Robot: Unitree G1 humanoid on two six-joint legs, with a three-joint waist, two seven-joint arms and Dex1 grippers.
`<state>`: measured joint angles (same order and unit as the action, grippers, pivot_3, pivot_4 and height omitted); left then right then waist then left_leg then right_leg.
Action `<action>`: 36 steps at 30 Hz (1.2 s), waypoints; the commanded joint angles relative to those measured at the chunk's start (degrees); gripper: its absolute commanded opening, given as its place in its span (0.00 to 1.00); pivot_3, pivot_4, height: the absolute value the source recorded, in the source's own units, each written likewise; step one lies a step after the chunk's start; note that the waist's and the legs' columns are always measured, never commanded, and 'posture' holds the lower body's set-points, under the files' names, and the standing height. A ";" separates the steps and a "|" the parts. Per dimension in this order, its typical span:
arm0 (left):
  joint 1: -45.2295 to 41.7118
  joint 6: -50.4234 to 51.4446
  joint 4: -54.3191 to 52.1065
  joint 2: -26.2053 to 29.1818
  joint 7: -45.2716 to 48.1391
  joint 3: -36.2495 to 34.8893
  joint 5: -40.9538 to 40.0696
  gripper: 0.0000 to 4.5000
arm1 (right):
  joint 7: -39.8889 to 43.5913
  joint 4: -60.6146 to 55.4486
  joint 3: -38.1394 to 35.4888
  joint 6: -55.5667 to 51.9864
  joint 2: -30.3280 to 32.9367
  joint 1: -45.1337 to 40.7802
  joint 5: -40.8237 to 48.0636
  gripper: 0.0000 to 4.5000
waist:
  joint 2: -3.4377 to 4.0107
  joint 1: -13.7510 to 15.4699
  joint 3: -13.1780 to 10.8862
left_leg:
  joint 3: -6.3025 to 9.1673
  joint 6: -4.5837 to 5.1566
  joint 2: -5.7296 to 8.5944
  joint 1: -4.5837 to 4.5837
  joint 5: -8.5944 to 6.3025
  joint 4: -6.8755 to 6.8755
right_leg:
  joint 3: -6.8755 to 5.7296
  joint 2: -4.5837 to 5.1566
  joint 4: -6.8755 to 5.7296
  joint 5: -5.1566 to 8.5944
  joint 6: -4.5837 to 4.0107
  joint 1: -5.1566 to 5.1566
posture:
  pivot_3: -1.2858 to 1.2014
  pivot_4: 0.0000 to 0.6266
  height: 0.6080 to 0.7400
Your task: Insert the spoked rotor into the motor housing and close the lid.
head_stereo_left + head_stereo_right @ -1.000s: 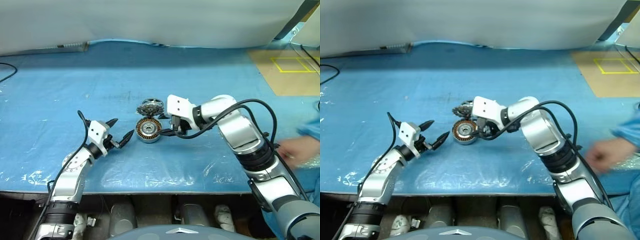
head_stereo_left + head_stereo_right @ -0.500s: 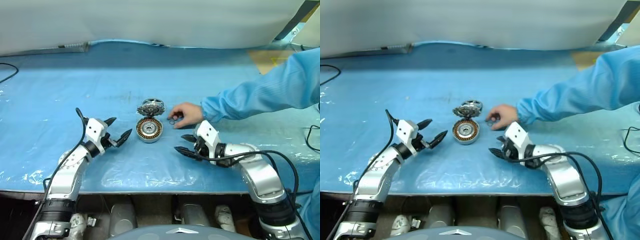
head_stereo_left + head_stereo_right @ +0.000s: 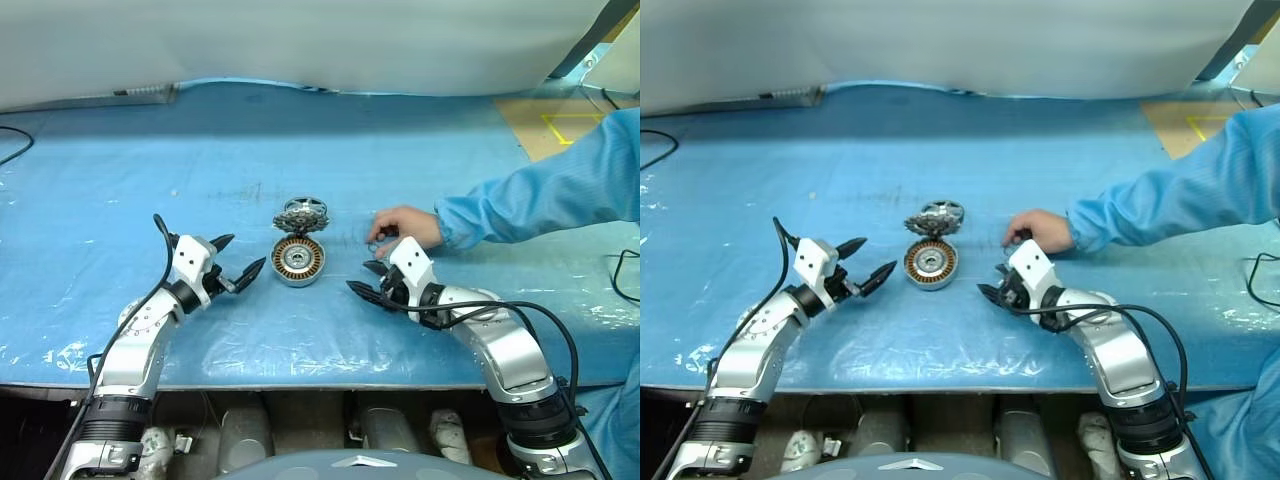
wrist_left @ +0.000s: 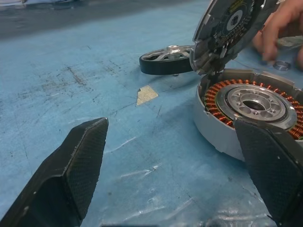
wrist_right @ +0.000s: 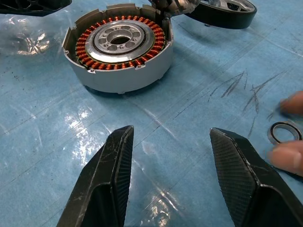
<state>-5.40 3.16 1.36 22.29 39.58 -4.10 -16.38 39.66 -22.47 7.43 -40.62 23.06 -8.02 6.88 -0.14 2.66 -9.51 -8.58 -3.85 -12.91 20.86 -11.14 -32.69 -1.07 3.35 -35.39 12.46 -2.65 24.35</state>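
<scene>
Plainly copper-wound round motor housing (image 5: 119, 51)

Bright, even light from above falls on the blue plastic-covered worktop (image 3: 300, 150), leaving only short, soft shadows. White glare streaks the wrinkled sheet along its near edge. The person's fingertips (image 5: 291, 156) are blurred.

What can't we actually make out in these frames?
- Spoked rotor: far side hidden behind the tilted lid in the left wrist view.
- Lid: its top is cut off by the frame edge there.
- Small ring: partly covered by the person's blurred hand, right wrist view.
- Motor housing: underside unseen.
</scene>
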 commanded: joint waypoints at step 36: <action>0.35 -0.60 -1.88 0.72 1.25 0.06 -0.68 1.00 | -15.55 15.22 -1.74 7.40 -5.56 -2.16 -2.08 0.12 | -0.01 -0.06 0.01 | 0.00 -0.01 0.02 -0.26 0.00 0.02 | 0.01 0.01 0.00 0.01 0.02 -0.22 | 0.52 0.24 1.00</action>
<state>-5.39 3.03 1.33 22.56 40.02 -4.09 -16.45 22.96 -6.04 5.23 -31.08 16.65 -11.63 4.26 -0.15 2.59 -9.50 -8.58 -3.86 -12.89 20.60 -11.15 -32.67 -1.05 3.36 -35.38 12.47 -2.62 24.13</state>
